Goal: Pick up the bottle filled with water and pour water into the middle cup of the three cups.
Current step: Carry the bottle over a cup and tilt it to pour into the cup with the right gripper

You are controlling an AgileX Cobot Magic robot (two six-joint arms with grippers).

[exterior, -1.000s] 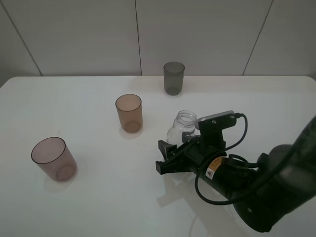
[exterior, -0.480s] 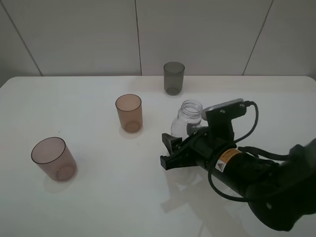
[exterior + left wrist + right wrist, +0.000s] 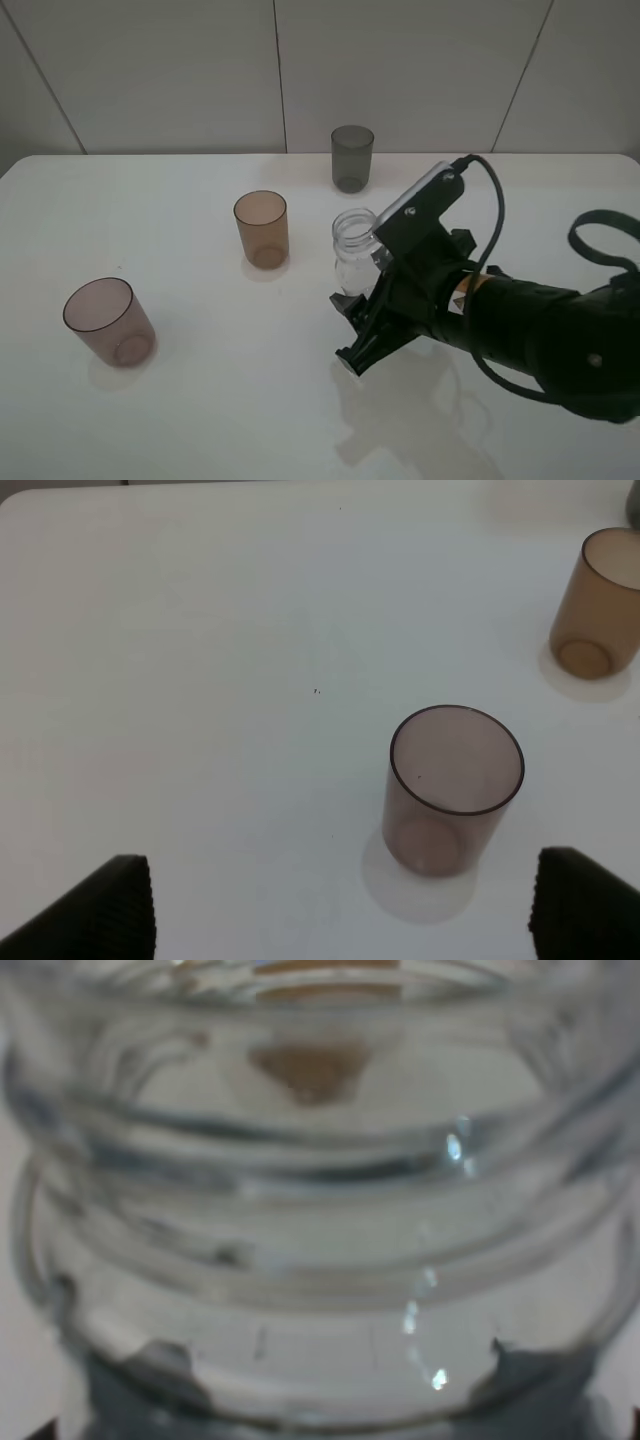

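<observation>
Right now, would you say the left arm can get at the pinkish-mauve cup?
Probably yes. The left gripper is open, and the pinkish-mauve cup stands upright ahead of it with only table surface between them. The amber cup stands well apart.

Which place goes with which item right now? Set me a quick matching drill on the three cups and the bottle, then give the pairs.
Items:
1. amber cup
2. pink cup
3. grey cup
4. bottle

Places:
A. farthest back in the row
B. between the right arm's fingers
C. front left, nearest the left arm
D. middle of the row

Pairs: 1-D, 2-C, 3-A, 4-B
</observation>
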